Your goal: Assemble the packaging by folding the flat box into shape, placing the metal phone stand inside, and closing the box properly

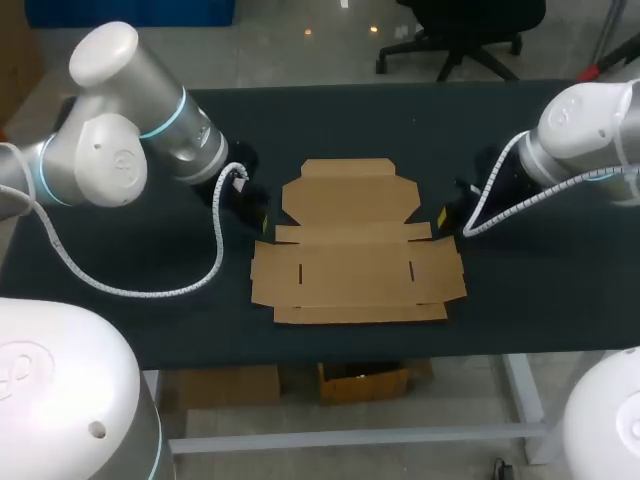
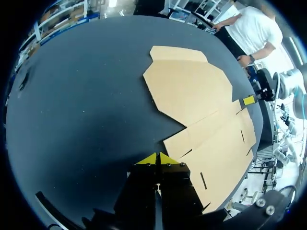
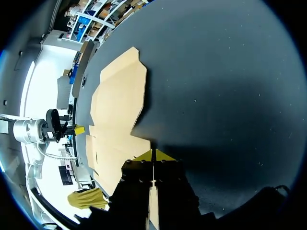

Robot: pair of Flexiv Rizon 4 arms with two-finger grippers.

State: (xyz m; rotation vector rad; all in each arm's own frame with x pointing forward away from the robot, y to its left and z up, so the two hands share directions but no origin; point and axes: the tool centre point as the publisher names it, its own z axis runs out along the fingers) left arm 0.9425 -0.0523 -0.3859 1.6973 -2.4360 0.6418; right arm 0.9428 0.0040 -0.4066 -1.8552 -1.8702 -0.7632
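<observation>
Currently the flat cardboard box (image 1: 355, 255) lies unfolded mid-way across the table (image 1: 150, 290) between the left tool (image 2: 156, 158) and right tool (image 3: 153, 155), both clenched on nothing, so each should open and lift opposite sides evenly.

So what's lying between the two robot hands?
The flat cardboard box lies unfolded between the left gripper and the right gripper. The head view shows it.
</observation>
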